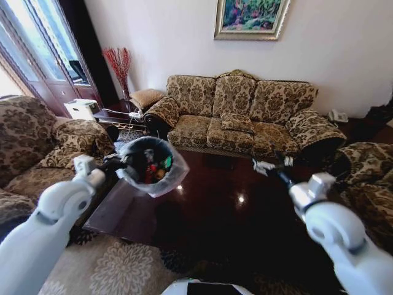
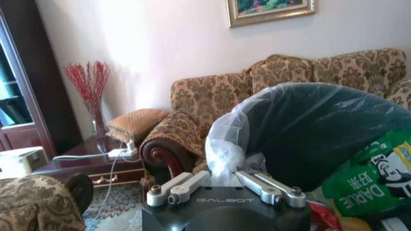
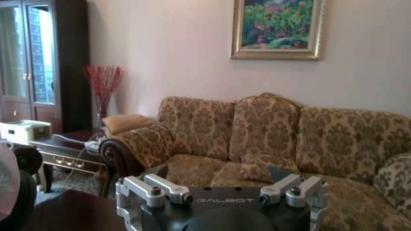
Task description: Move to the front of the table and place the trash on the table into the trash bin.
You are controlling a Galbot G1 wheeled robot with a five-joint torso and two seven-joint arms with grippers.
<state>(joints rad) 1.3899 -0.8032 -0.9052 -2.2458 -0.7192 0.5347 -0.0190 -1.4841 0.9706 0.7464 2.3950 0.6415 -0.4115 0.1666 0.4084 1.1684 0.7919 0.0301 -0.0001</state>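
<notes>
The dark glossy table [image 1: 233, 209] spreads in front of me. At its far left end the trash bin [image 1: 150, 166] tilts with its mouth toward my head camera. My left gripper [image 1: 123, 163] is shut on the bin's rim and its whitish bag. Red and green trash [image 1: 158, 169] lies inside. In the left wrist view my left gripper [image 2: 222, 175] pinches the bag at the rim of the trash bin [image 2: 321, 130], and a green packet [image 2: 372, 178] lies in it. My right gripper [image 1: 265, 166] hovers open over the table's far right side, and in the right wrist view my right gripper [image 3: 218, 173] holds nothing.
A patterned three-seat sofa [image 1: 239, 114] stands behind the table, with armchairs at the left [image 1: 37, 147] and right [image 1: 368, 166]. A small side table [image 1: 116, 117] with a vase of red twigs sits at the back left. A patterned rug [image 1: 116, 264] lies under the table's near side.
</notes>
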